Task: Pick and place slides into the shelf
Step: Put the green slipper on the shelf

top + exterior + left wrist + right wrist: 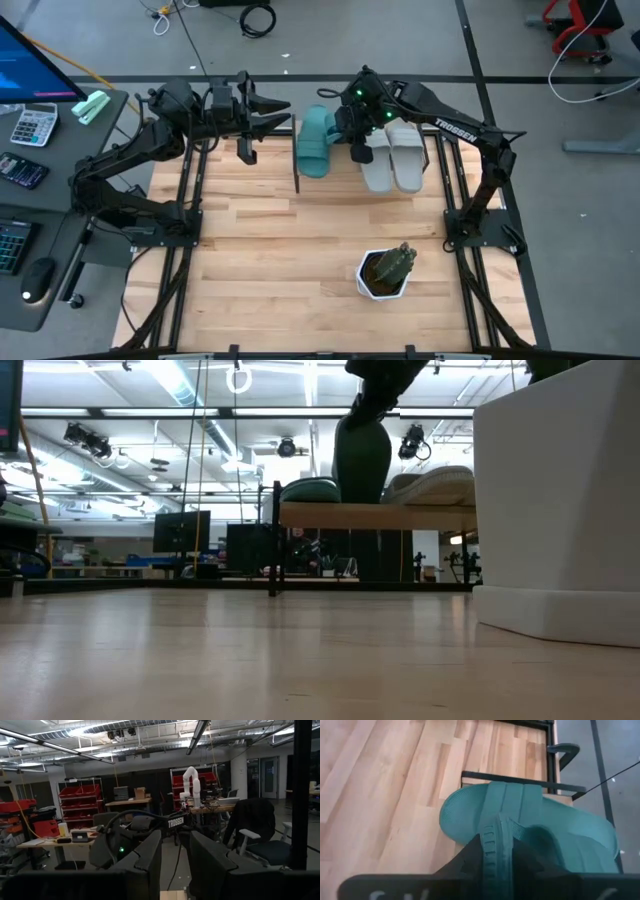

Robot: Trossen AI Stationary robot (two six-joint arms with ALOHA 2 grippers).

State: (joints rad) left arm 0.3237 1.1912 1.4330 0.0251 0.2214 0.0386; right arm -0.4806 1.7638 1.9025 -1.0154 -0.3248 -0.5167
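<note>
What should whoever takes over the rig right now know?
Right gripper: over the low wooden-plank shelf, fingers clamped on an upright teal-green ridged slide.
Left gripper: waiting off the table's far-left edge, holding nothing.
Done: one teal-green slide and the light grey pair lie on the shelf.
Left: set the held slide down beside its teal mate, release, withdraw.
White planter at the table's near side is not part of the job.
</note>
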